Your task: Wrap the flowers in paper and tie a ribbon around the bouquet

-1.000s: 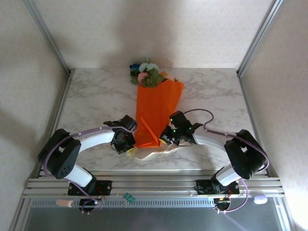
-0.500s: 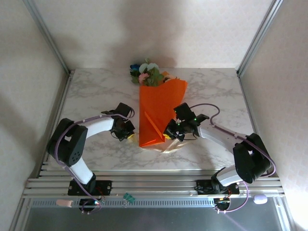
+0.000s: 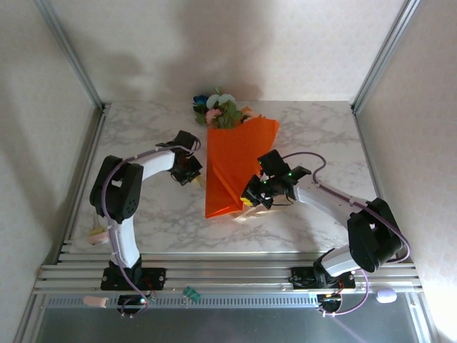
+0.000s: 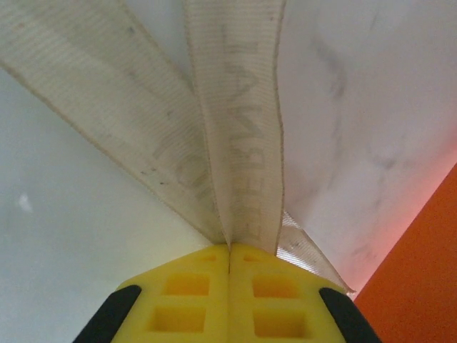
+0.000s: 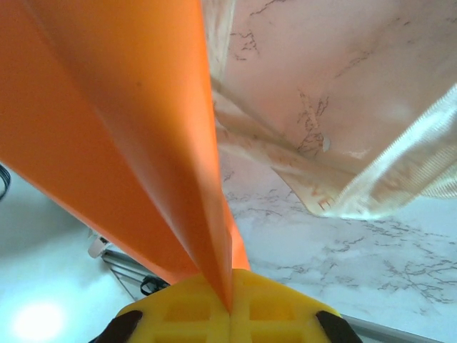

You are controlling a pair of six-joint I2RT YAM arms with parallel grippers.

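Closest to the near edge of the marble table [image 3: 164,229] is the narrow tip of the bouquet [image 3: 232,168], an orange cone that lies about in the middle of the table and widens toward the far edge. Just right of this tip, the right gripper [image 5: 230,307] has its yellow pads [image 5: 278,314] pressed fully together on a fold of the orange paper [image 5: 128,128], which rises from between them like a ridge. A loose, translucent part of the ribbon [image 5: 371,179] shows beside the paper, over the marble. A little farther, near the left edge of the cone, the left gripper [image 4: 230,250] is also fully closed and pinches the cream ribbon; two flat strands run out from between its jaws. At the middle of the far edge, the flowers [image 3: 218,111] come out of the wide end: pink, white and blue blooms with green leaves.
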